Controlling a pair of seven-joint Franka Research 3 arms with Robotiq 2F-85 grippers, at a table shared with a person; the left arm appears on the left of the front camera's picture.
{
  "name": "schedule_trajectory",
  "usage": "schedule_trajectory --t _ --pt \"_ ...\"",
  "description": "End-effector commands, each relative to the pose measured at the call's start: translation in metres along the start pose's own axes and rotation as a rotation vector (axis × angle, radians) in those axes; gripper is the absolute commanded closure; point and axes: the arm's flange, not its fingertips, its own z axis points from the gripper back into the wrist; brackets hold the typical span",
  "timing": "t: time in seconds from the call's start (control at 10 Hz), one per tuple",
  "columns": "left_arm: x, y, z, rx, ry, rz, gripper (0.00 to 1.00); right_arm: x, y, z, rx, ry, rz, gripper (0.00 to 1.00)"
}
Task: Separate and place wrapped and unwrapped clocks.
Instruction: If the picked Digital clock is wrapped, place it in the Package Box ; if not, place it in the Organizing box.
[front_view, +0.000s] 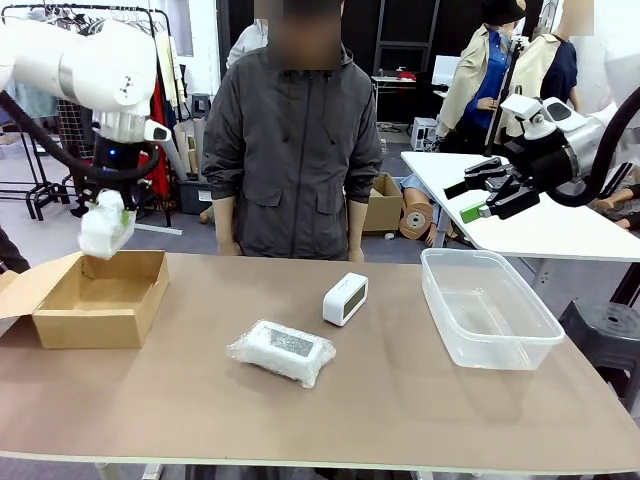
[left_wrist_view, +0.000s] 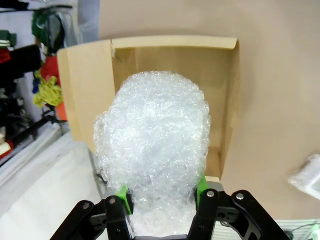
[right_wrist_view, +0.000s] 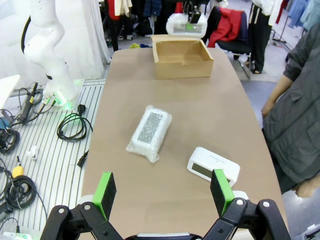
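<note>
Rounder wrapped clock (front_view: 103, 232) hangs at the far left of the front view, a white bundle in bubbly clear wrap, clamped between the green pads of the left gripper (front_view: 110, 218). In the left wrist view the same bundle (left_wrist_view: 152, 135) bulges out past the left gripper (left_wrist_view: 161, 189), whose jaws press into its lower sides. It is held in the air over the open cardboard box (front_view: 90, 325), not touching it. The box sits at the table's (front_view: 400, 420) left end, one flap folded outward. No print can be made out on its plain brown walls.

Nearer the middle, the flat wrapped clock (front_view: 282, 350) lies on the tabletop toward the robot's edge, a grey face showing through the crinkly wrap. Whatever is on that face is too small to read. Just beyond it and slightly to the right, apart from it, the bare white clock (front_view: 345, 298) stands on its long edge, its display likewise unreadable.

A person (front_view: 290, 150) in a dark jacket stands at the far side.

Further right, a clear plastic tub (front_view: 500, 352) rests on the table. Above and to its right, the right gripper (front_view: 463, 200) hovers with fingers spread wide, gripping nothing.
</note>
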Motion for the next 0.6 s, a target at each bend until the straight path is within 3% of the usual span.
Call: schedule_trajectory --t 0.0,0.3,0.5 --pt "-0.027 0.01 -0.02 -0.051 0.004 0.027 1.0 0.002 0.0 0.0 0.001 -0.007 0.005 0.0" --pt "-0.032 0.016 -0.04 -0.084 0.008 0.042 1.0 0.002 0.0 0.0 0.001 -0.007 0.005 0.0" --pt "-0.019 0.008 -0.032 -0.036 0.029 0.018 1.0 0.002 0.0 0.0 0.001 -0.007 0.005 0.0"
